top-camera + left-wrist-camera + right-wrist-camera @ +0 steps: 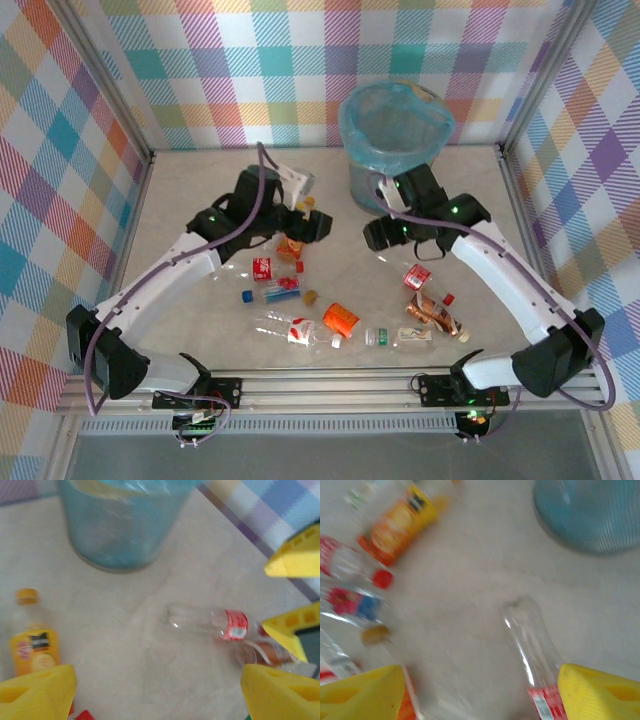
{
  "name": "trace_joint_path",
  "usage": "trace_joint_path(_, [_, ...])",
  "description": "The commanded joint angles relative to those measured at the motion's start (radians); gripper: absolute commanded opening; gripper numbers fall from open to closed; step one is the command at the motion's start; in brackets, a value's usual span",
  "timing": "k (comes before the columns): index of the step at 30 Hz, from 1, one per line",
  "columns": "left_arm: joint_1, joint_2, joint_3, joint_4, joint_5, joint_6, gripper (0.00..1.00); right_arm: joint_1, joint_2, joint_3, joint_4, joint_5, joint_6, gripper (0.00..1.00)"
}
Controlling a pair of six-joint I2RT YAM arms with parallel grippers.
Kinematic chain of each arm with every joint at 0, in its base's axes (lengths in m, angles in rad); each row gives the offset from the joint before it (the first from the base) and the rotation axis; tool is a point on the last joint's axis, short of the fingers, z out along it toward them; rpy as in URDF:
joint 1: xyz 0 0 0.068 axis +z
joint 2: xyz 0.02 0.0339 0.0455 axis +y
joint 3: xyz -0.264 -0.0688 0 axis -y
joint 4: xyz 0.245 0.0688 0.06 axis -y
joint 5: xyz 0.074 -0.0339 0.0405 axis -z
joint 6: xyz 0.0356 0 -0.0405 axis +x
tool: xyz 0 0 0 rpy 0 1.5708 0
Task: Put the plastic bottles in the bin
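The bin [395, 125], grey with a light-blue bag, stands at the back of the table. Plastic bottles lie scattered in front of it, among them an orange one [340, 320] and a clear red-labelled one [300, 330]. My left gripper [312, 226] hovers over the table, open [159, 675], with only bare tabletop between its yellow fingers. An orange bottle [35, 647] lies to its left and a clear red-labelled bottle [215, 622] lies ahead. My right gripper [372, 236] is open too [480, 672]. A clear red-labelled bottle [535, 655] lies close beside its right finger [600, 692].
The bin [125, 525] is just beyond the left gripper and to the upper right of the right one [590, 515]. The right gripper's yellow fingers [295, 560] show in the left wrist view. More bottles [350, 585] lie to the right gripper's left. Checked walls enclose the table.
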Motion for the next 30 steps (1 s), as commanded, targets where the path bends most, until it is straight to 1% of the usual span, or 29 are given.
trace_joint_path(1, [-0.096,-0.001,-0.075,0.095,0.077,0.127,0.87,-0.002,-0.004,-0.118,-0.065,0.15,-0.066,0.82])
trace_joint_path(3, [-0.152,0.015,-0.108,0.122,0.074,0.173,0.88,-0.005,0.015,-0.166,-0.038,0.157,-0.134,0.83])
trace_joint_path(4, [-0.175,0.026,-0.124,0.135,0.081,0.193,0.88,-0.004,0.026,-0.187,-0.013,0.147,-0.199,0.84])
trace_joint_path(7, [-0.217,0.05,-0.166,0.186,0.142,0.238,0.88,-0.008,0.064,-0.223,0.099,0.12,-0.279,0.86])
trace_joint_path(10, [-0.243,0.059,-0.218,0.238,0.196,0.283,0.88,-0.024,0.128,-0.212,0.18,0.095,-0.321,0.87])
trace_joint_path(13, [-0.27,0.051,-0.27,0.281,0.202,0.35,0.88,-0.047,0.223,-0.164,0.191,0.08,-0.346,0.89])
trace_joint_path(16, [-0.283,0.038,-0.333,0.347,0.177,0.397,0.89,-0.06,0.313,-0.124,0.185,0.048,-0.358,0.9])
trace_joint_path(18, [-0.285,0.024,-0.372,0.392,0.162,0.412,0.9,-0.065,0.358,-0.103,0.185,0.047,-0.357,0.9])
trace_joint_path(23, [-0.288,-0.021,-0.474,0.522,0.171,0.429,0.91,-0.072,0.436,-0.089,0.218,0.057,-0.366,0.91])
trace_joint_path(26, [-0.291,-0.037,-0.499,0.533,0.176,0.438,0.92,-0.076,0.474,-0.077,0.221,0.056,-0.374,0.91])
trace_joint_path(30, [-0.291,-0.05,-0.497,0.507,0.151,0.441,0.91,-0.082,0.519,-0.055,0.212,0.048,-0.388,0.9])
